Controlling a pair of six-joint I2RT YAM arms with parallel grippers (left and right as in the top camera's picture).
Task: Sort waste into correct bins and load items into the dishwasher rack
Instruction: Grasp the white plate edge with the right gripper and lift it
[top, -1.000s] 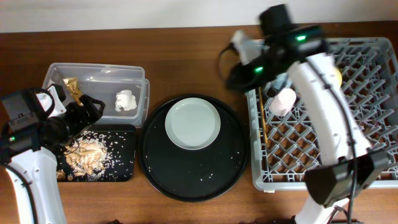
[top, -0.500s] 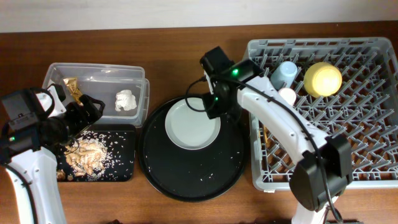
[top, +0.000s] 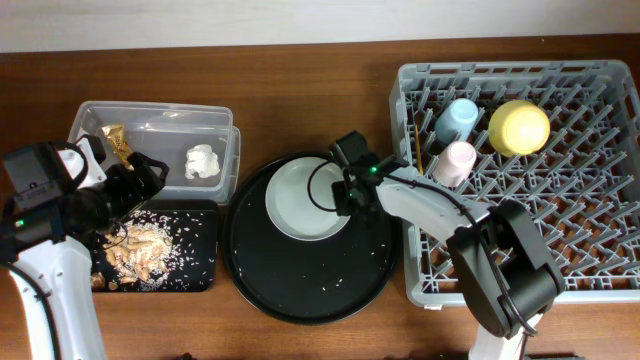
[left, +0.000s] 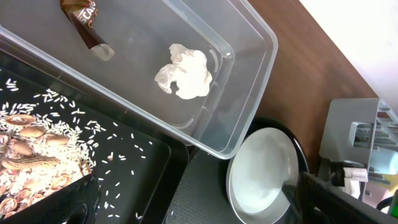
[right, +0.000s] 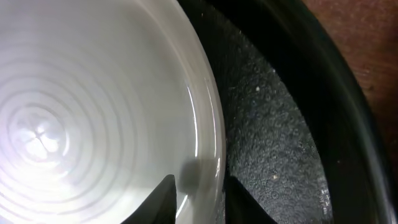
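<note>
The pale round plate (top: 295, 200) lies on the large round black tray. My right gripper (top: 345, 196) is low at its right rim. In the right wrist view its fingers (right: 202, 186) straddle the plate's rim (right: 93, 112), open with a small gap. My left gripper (top: 138, 185) hovers open and empty over the near edge of the clear tub (top: 150, 115). The tub holds the tissue wad (left: 185, 71) and the snack wrapper (left: 87, 25). Food scraps (top: 140, 248) lie on the flat black tray (top: 195, 265). The grey rack (top: 520, 250) holds the blue cup (top: 458, 118), pink cup (top: 456, 160), yellow bowl (top: 519, 126) and chopsticks (top: 421, 180).
The round black tray (top: 310, 285) sits between the flat black tray and the rack and carries a few rice crumbs. Its raised rim (right: 336, 124) runs just right of my right fingers. Rice grains are scattered over the flat black tray (left: 124, 162).
My right arm has swung from the rack's back left corner down to the plate's right rim. The left arm has not moved.
</note>
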